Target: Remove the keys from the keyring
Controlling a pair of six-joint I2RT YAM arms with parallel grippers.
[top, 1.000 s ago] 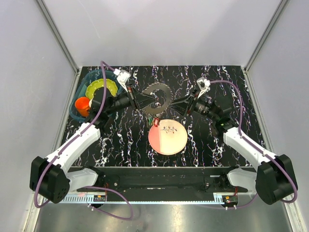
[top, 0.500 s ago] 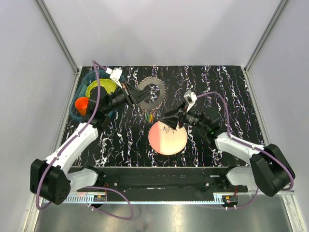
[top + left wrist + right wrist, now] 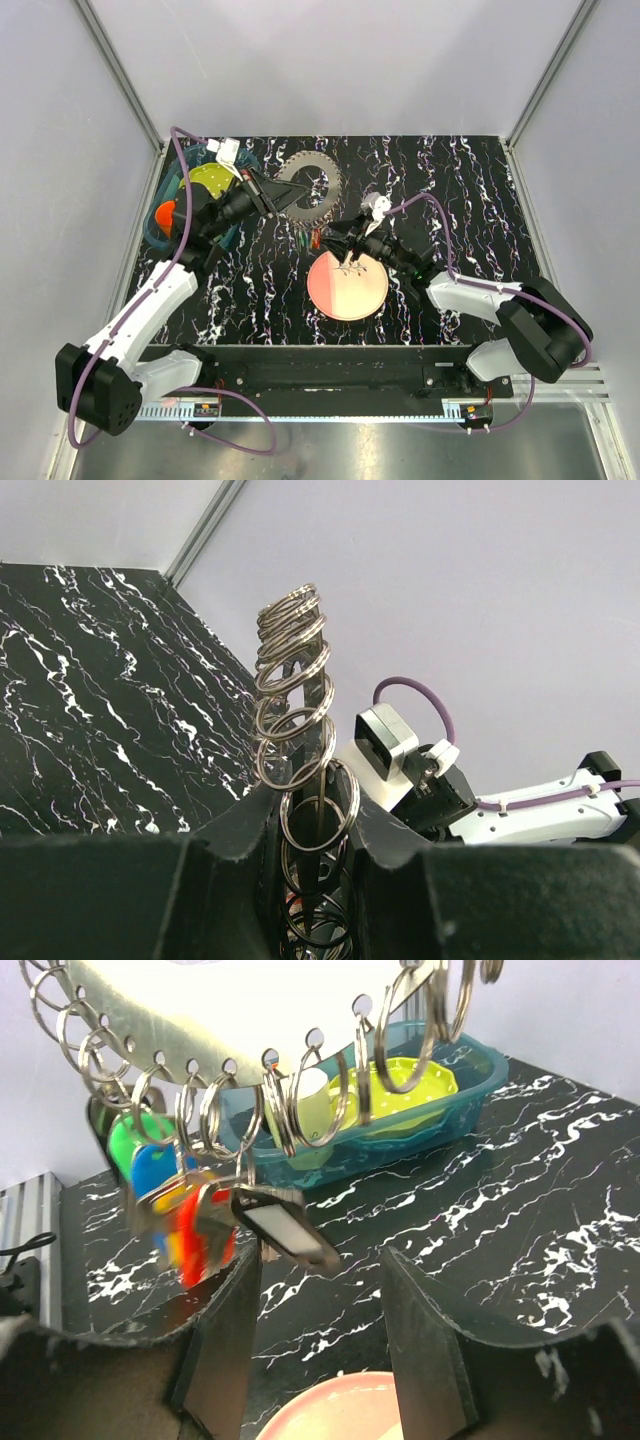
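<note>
Over black marbled table (image 3: 520, 1200), loop-rimmed silvery keyring (image 3: 210, 995), colourful keys (image 3: 180, 1210).

A round pink plate (image 3: 347, 285) is lying flat on the black, white-veined table (image 3: 470, 190) in front of me. Off to my far left, a translucent teal plastic tub (image 3: 430, 1125) is sitting on that table, holding a scalloped yellow-green plate (image 3: 210, 178) and an orange cup (image 3: 165, 213).
</note>
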